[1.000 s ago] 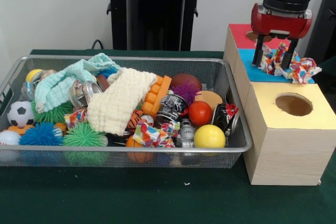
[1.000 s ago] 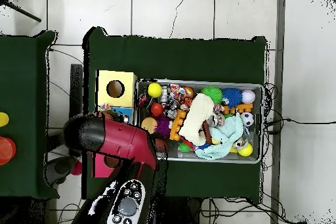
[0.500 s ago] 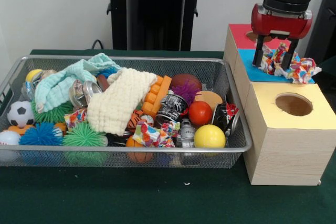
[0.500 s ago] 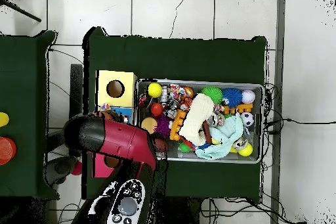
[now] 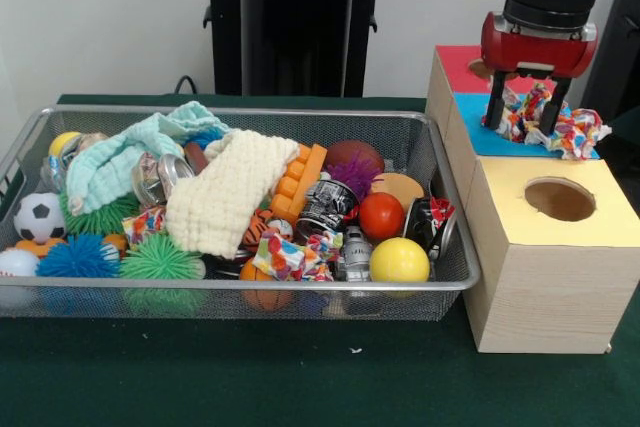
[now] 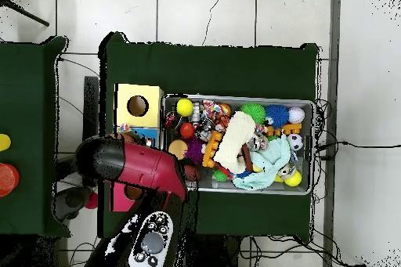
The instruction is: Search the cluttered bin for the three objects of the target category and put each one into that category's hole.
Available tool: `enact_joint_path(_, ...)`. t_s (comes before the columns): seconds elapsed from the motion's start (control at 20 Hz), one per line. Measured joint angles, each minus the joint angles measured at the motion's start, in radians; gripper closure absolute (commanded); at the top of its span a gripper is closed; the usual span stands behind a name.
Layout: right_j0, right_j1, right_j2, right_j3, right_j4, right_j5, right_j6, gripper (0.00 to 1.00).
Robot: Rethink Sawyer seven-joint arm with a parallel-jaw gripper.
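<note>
A wooden sorting box [image 5: 545, 277] stands just right of a wire mesh bin [image 5: 300, 292], with three coloured top panels running away from the camera.

Nearest is the yellow panel [image 5: 600, 209], with a round hole [image 5: 559, 199]. Behind it, the blue panel [image 5: 478, 137] carries a crumpled sheet of multicoloured printed wrapping, soft and floppy, draped across the panel with loose ends hanging past its 3 o'clock edge. The gripper [image 5: 524, 107] hangs directly over it, its two dark fingers [image 5: 495, 102] spread either side of the bundle's 9 o'clock half, seemingly not squeezing it. Farthest is the red panel [image 5: 458, 65].

The wrapping probably sits over the blue hole without having dropped. Pressing the bunched middle straight down should feed it through; limp ends may snag on the rim.

In the bin, a similar crumpled sheet of wrapping lies at 6 o'clock beside a smooth yellow ball [image 5: 399, 260], with spiky rubber balls [image 5: 155, 259] at 8 o'clock, a cream knitted cloth [image 5: 225, 192] in the middle, and orange plastic bricks [image 5: 300, 182].
</note>
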Motion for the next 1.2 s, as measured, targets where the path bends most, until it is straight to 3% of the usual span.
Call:
enact_joint_path(0.45, -0.007, 0.003, 0.012, 0.006, 0.000, -0.013, 0.000, 0.00)
enact_joint_path(0.5, -0.008, 0.003, 0.014, 0.009, 0.000, -0.019, 0.000, 1.00)
enact_joint_path(1.2, -0.009, 0.004, 0.016, 0.011, -0.036, -0.026, 0.000, 1.00)
